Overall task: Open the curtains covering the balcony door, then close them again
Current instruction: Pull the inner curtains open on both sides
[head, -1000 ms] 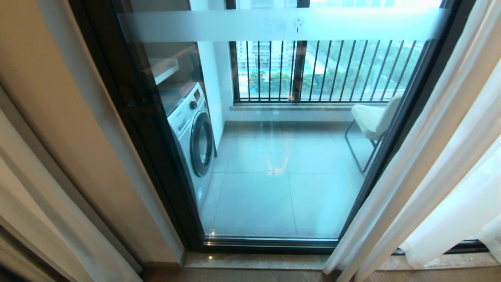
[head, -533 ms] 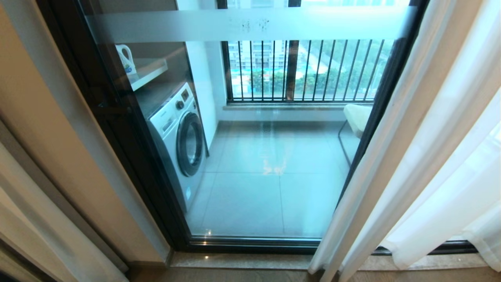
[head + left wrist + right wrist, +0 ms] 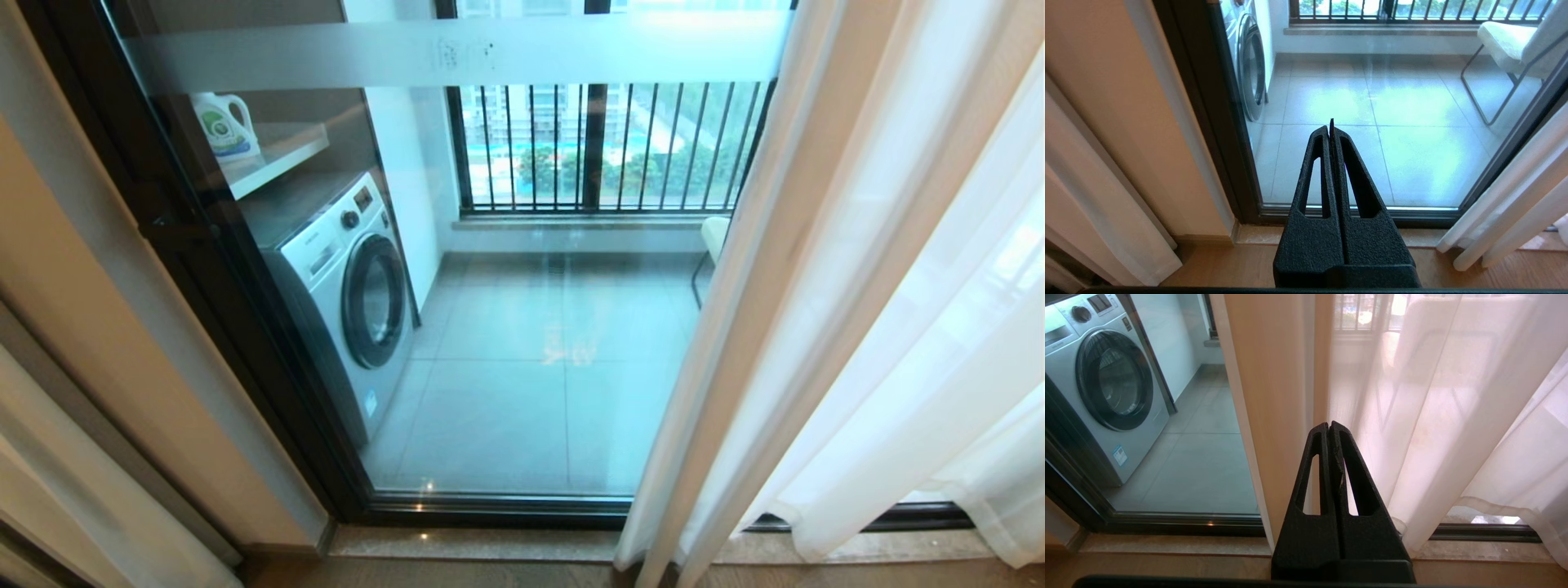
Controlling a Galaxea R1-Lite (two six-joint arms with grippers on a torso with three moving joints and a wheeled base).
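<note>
The balcony door (image 3: 531,327), tall glass in a black frame, stands uncovered across the middle, showing a washing machine (image 3: 343,302) on the far left. The sheer white curtains (image 3: 914,343) hang bunched on the right beside a tan drape (image 3: 784,269), another panel (image 3: 49,490) at the near left. The left gripper (image 3: 1331,122) faces the glass, the right gripper (image 3: 1329,425) sits just before the drape and sheer; both have fingers pressed together, holding nothing. Closing likely needs the right fingers parted and clamped on the sheer's edge alone, then drawn left slowly.
</note>
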